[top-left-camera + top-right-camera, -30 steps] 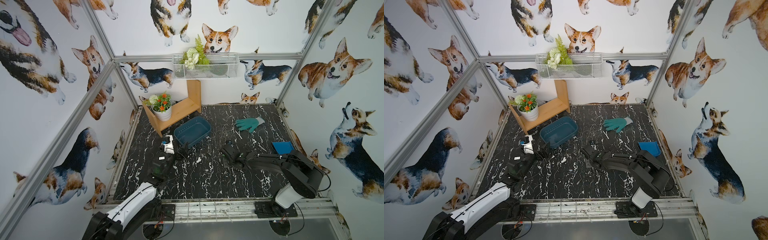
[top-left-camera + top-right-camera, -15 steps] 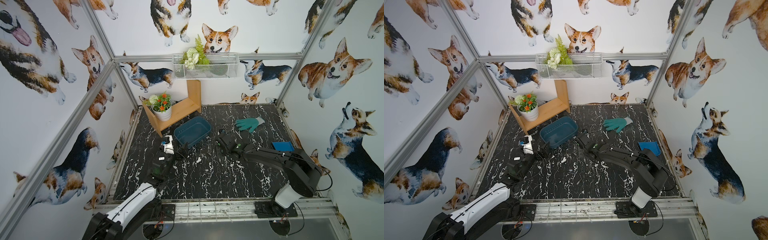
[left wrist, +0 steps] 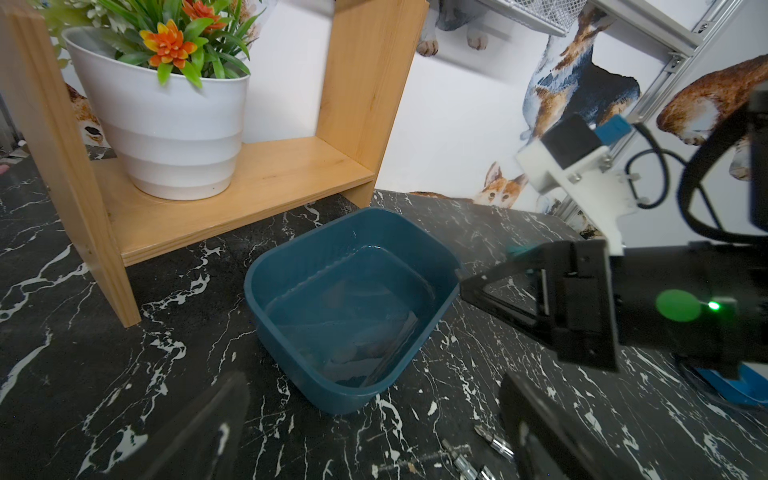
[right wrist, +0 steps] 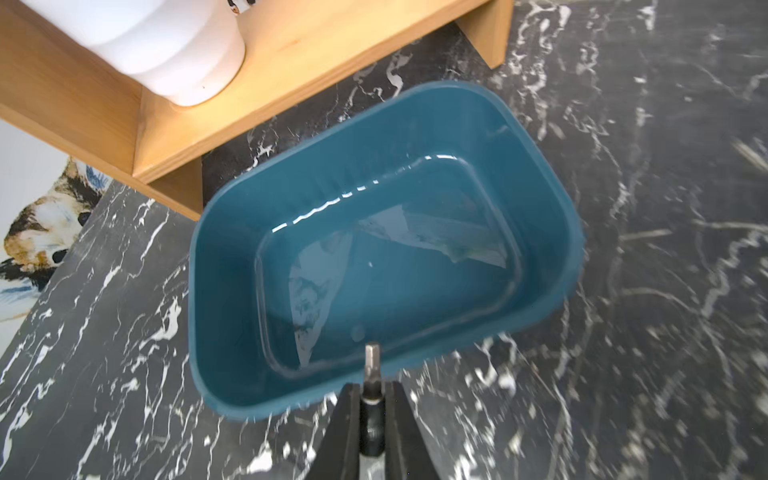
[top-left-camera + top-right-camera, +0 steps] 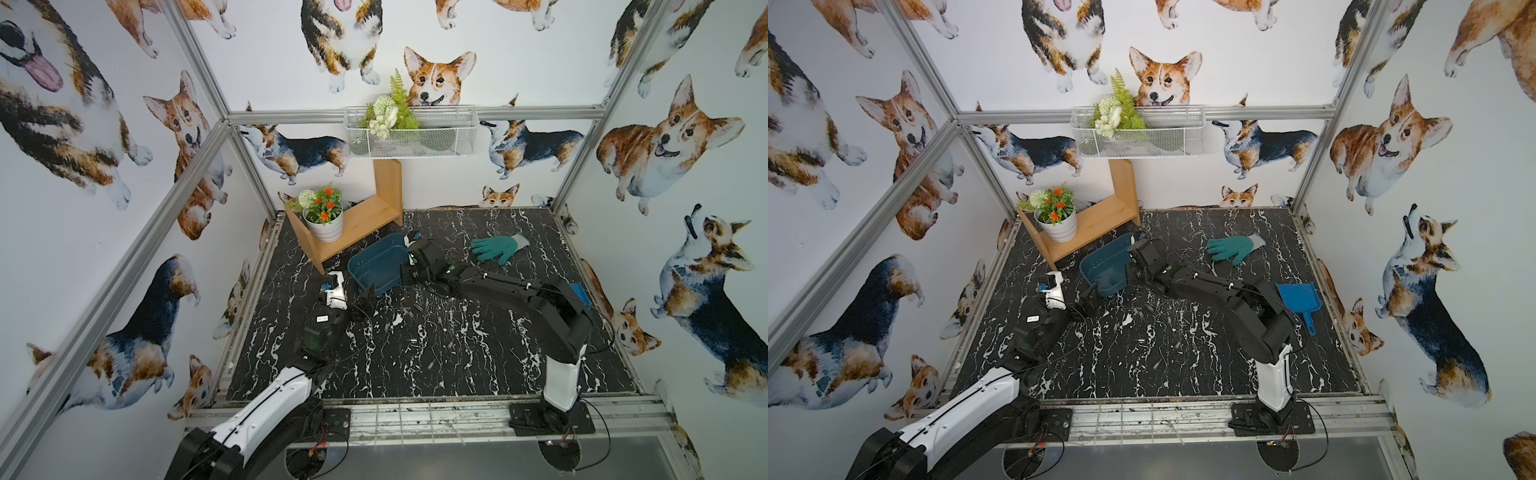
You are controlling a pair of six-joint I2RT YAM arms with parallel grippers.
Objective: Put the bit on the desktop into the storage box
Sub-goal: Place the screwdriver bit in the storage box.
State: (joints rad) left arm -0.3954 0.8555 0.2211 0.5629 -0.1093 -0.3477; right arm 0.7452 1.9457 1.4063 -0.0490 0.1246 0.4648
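The right gripper (image 4: 371,388) is clamped on the bit (image 4: 372,365). Only the bit's grey hex end shows past the fingertips; the rest of its shank sits dark between the two pads and is hard to make out. That end points at the storage box (image 4: 216,257) and sits at the box's rim. Whether the tip has crossed over the inside cannot be told. In the left wrist view the same claw's point (image 3: 461,282) meets the rim's edge. In both top views the arm covers that side of the box.

The box floor is glossy with pale reflections that muddle its surface. The desktop (image 4: 665,291) around the box is smeared with blur.

The left gripper (image 5: 363,301) hovers just beside the box, jaws wide apart and empty. Its fingers (image 3: 208,419) are out of focus and cut off by the picture's edge.

Loose bits (image 3: 494,442) lie on the desktop near the box, partly hidden by one left finger. In a top view they are only faint specks.

Behind the box stands a wooden shelf (image 3: 266,174) bearing a white flower pot (image 3: 174,133). A blue scoop (image 5: 1300,297) lies well apart from the box, largely hidden by the right arm in a top view.
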